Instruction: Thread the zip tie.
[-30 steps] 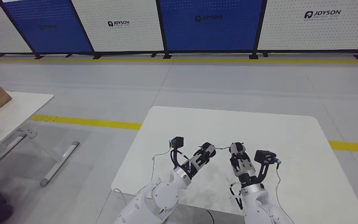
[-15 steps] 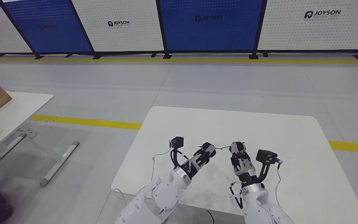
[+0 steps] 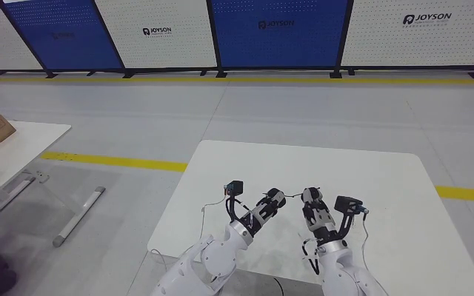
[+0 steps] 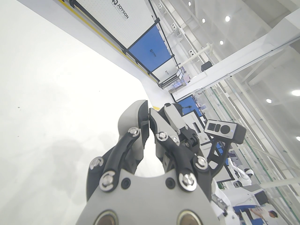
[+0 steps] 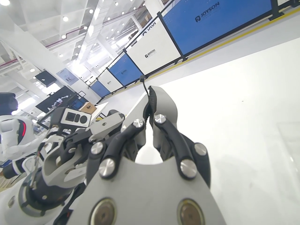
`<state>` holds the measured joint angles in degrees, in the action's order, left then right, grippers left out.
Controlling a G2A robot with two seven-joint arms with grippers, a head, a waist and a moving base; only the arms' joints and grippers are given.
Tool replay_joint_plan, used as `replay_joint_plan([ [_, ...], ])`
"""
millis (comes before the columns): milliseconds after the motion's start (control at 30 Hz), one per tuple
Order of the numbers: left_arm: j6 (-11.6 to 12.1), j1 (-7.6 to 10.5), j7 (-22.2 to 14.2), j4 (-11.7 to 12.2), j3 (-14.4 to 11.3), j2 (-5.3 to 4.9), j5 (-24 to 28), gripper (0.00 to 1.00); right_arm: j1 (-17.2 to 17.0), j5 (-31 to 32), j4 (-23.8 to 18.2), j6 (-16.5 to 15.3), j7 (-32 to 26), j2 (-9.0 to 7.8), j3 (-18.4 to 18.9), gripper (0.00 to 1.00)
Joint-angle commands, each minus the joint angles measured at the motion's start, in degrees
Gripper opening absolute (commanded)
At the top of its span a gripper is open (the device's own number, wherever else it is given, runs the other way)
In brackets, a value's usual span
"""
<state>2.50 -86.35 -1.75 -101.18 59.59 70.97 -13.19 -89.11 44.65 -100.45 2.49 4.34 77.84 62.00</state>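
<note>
A thin black zip tie (image 3: 294,195) runs as a short line between my two grippers, well above the white table (image 3: 355,166). My right gripper (image 5: 150,92) is shut on the strap, and the tie's small black head (image 5: 142,78) sticks out past the fingertips. My left gripper (image 4: 149,115) has its fingers pressed together. In the top view the strap's other end reaches the left gripper's tips (image 3: 278,195). The right gripper (image 3: 310,194) stands close beside the left one, tips almost meeting. In the left wrist view the strap is hidden between the pads.
The white table stretches bare beyond the grippers to its far edge (image 3: 311,145). A second white table (image 3: 29,140) stands off to the left across the floor. Blue and white partition panels (image 3: 278,33) line the back.
The right arm has shifted slightly, first a little right, then back left. The left arm and the zip tie between the grippers look unchanged.
</note>
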Motion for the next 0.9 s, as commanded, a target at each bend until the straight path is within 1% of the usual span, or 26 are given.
replay_joint_plan([
  [0,0.0,0.00,0.0,0.0,0.0,0.00,0.0,0.00,0.1,0.0,0.2,0.2,0.0,0.07,-0.1,0.00],
  [100,0.0,0.00,0.0,0.0,0.0,0.00,0.0,0.00,-0.1,-0.4,-0.1,-0.3,0.7,0.14,-0.1,0.00],
  [267,0.0,0.00,0.0,0.0,0.0,0.00,0.0,0.00,-1.7,-1.5,-1.4,-1.6,2.5,0.06,1.1,0.00],
  [367,0.0,0.00,0.0,0.0,0.0,0.00,0.0,0.00,-2.2,-1.5,-1.6,-2.0,2.6,0.01,1.5,0.00],
  [600,0.0,0.00,0.0,0.0,0.0,0.00,0.0,0.00,-2.1,-0.9,-1.3,-2.0,2.1,0.12,1.1,0.00],
  [867,0.0,0.00,0.0,0.0,0.0,0.00,0.0,0.00,-1.4,-0.2,-0.6,-1.1,1.2,0.27,0.8,0.00],
])
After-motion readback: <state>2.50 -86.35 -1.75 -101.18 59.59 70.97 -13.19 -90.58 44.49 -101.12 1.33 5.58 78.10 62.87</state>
